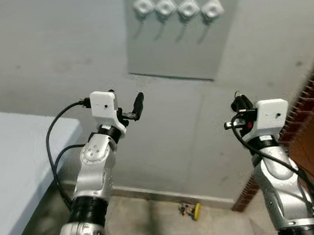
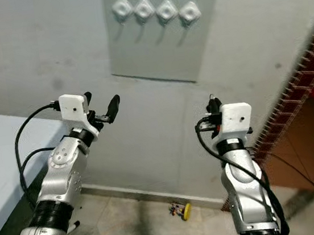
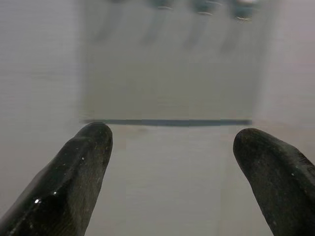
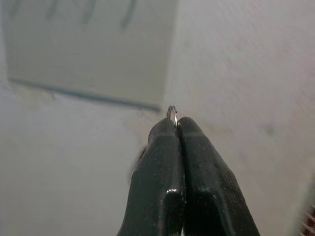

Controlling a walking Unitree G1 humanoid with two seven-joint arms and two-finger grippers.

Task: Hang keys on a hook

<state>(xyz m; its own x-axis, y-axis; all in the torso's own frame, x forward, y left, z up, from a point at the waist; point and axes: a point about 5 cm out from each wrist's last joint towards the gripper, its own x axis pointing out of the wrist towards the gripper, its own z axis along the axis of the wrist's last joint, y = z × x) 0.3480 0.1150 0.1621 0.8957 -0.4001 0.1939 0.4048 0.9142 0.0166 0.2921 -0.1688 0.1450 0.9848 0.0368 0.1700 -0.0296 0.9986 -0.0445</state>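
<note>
Up at the wall: right gripper (image 4: 175, 122) pinched on a key ring (image 4: 171, 112) — thin loop poking past the fingertips toward the hook board (image 1: 186, 28) above. Left gripper (image 3: 172, 142) spread wide. Yellow-tagged keys (image 1: 191, 209) flat on the floor (image 1: 159, 226).

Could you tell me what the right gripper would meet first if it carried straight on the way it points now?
Probably the bare wall just beside the grey panel, below the hooks; depth is unclear. The right gripper pinches a key ring.
</note>
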